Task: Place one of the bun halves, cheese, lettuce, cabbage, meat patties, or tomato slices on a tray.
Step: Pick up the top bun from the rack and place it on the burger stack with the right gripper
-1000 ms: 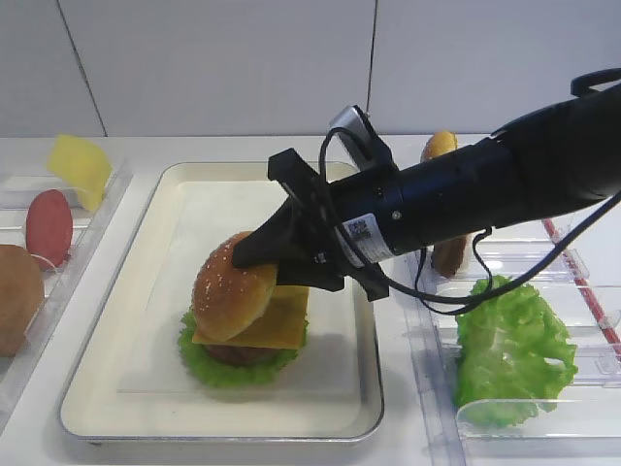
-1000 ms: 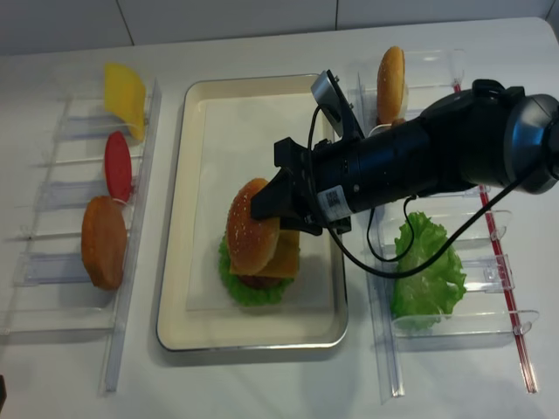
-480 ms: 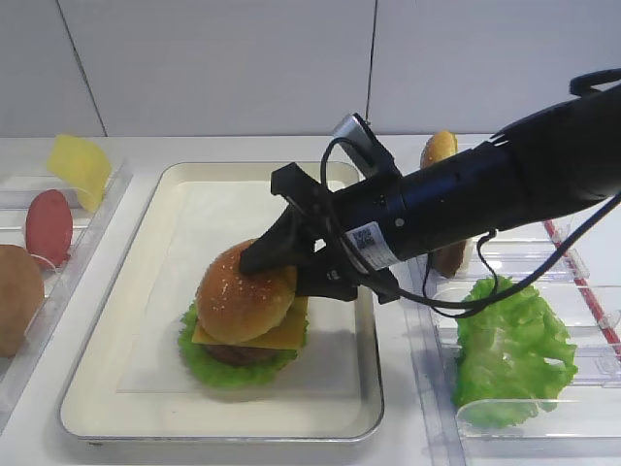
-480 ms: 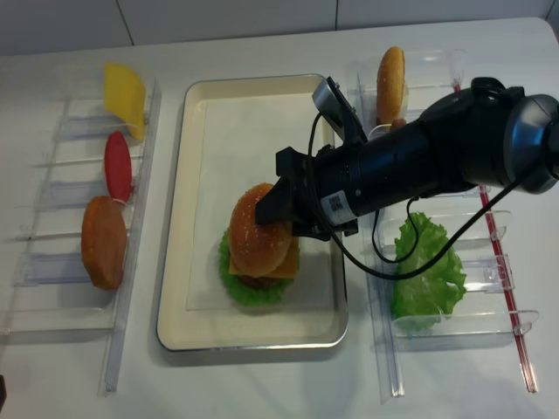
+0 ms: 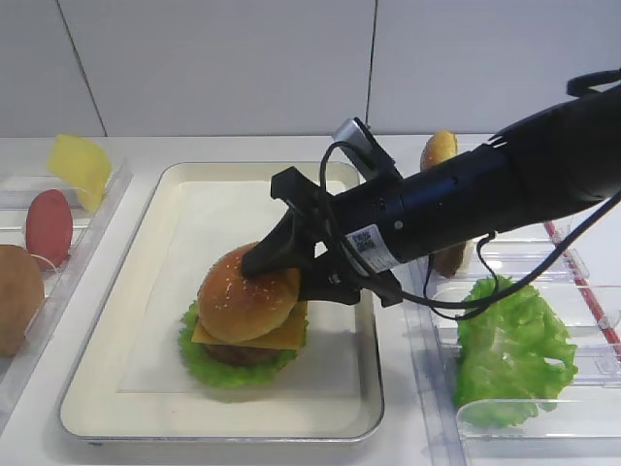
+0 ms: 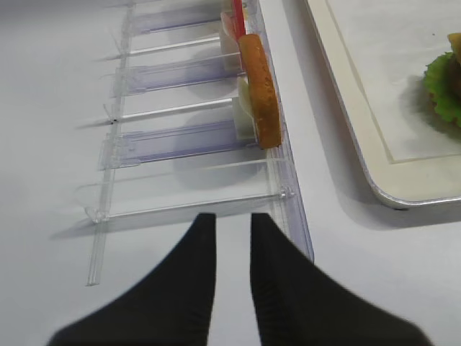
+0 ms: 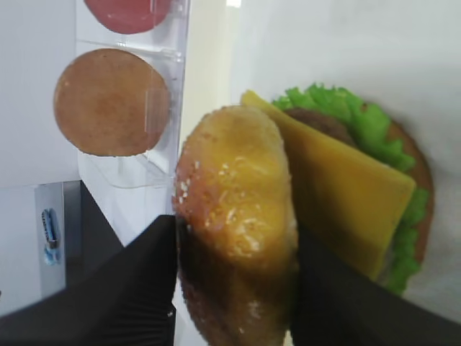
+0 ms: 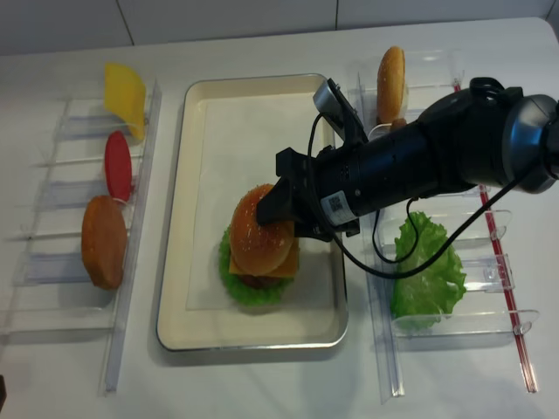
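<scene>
The sesame-topped bun half (image 5: 243,296) (image 8: 259,229) lies on a stack of cheese (image 5: 281,332), a meat patty (image 5: 228,354) and lettuce (image 5: 218,371) on the cream tray (image 5: 194,209). My right gripper (image 5: 281,277) (image 8: 275,223) reaches in from the right, open, one finger on each side of the bun. In the right wrist view the bun half (image 7: 234,216) fills the space between the black fingers (image 7: 137,288), which stand close against it, and the cheese (image 7: 346,194) lies beside it. My left gripper (image 6: 233,220) hovers over bare table, a narrow gap between its fingers, holding nothing.
The clear holder on the left carries a cheese slice (image 5: 78,167), a tomato slice (image 5: 49,225) and a brown bun half (image 5: 17,296). The holder on the right carries a bun half (image 5: 439,148) on edge and a lettuce leaf (image 5: 509,349). The tray's corner (image 6: 403,194) lies right of the left gripper.
The right gripper's fingers have spread apart. The bun top, held tilted a second ago, has settled flatter onto the cheese. The left arm has not moved.
</scene>
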